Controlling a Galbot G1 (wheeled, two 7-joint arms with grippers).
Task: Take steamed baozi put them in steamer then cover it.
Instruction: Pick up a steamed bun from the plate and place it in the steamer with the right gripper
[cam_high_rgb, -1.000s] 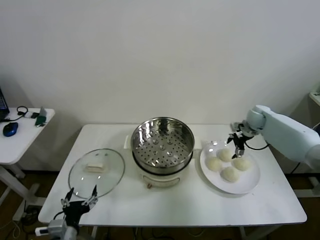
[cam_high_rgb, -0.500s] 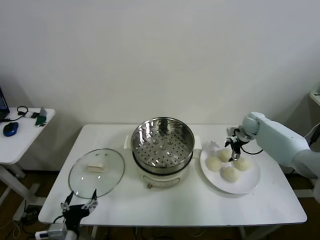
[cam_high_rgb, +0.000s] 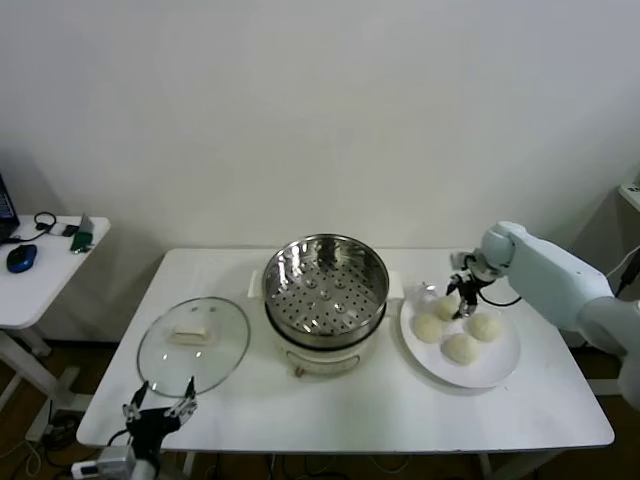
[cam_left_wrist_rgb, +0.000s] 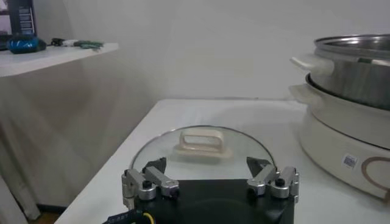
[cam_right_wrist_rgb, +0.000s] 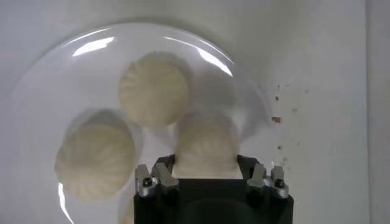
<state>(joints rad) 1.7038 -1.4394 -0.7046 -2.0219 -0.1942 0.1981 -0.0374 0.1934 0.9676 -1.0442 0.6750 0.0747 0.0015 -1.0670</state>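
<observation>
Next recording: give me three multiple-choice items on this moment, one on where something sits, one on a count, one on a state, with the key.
1. Where does the round clear glass lid with the cream handle lie?
A. On the steamer
B. On the white table, on the robot's left of the steamer
C. On the plate

2. How many small cream-white dough buns sit on the flat white plate?
A. Two
B. Three
C. Four

3. What is in the round shiny stainless-steel steamer pot?
A. Only its bare perforated tray
B. One bun
C. The lid

Key: 1 B, the head view shows the lid flat on the table, apart from the pot. 2 C, four buns show on the plate, the right gripper down at the farthest one. 3 A, the tray's holes are all uncovered.
</observation>
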